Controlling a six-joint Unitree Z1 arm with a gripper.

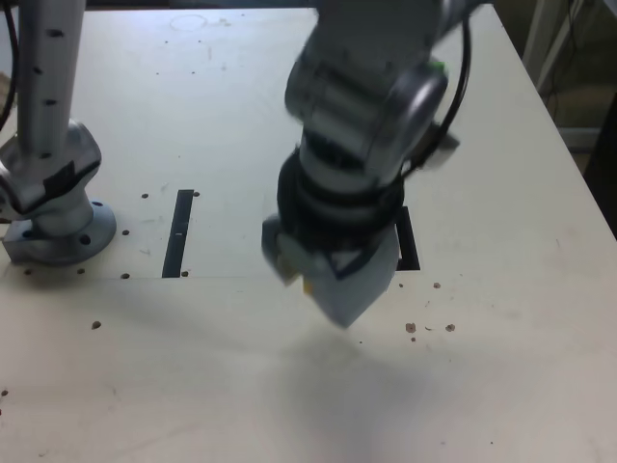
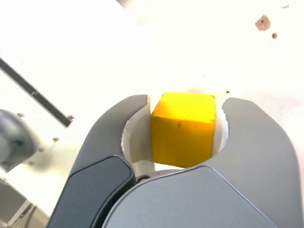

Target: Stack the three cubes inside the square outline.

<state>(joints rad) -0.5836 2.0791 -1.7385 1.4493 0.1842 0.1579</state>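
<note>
In the wrist view a yellow cube [image 2: 183, 128] sits between the two grey fingers of my gripper [image 2: 185, 100], which is shut on it from both sides. In the exterior view the gripper [image 1: 328, 285] hangs low over the middle of the table, blurred, and only a sliver of the yellow cube [image 1: 307, 285] shows at its tip. The cube is clear of the table. The square outline [image 1: 409, 239] lies just behind the gripper towards the exterior view's right. Only one black side of it shows; the arm hides the rest.
A thin black strip [image 1: 178, 231] lies on the pale table [image 1: 501, 367] towards the exterior view's left. My own arm's grey base [image 1: 53, 207] stands at the far left. Small dark specks [image 1: 424, 328] dot the table near the gripper.
</note>
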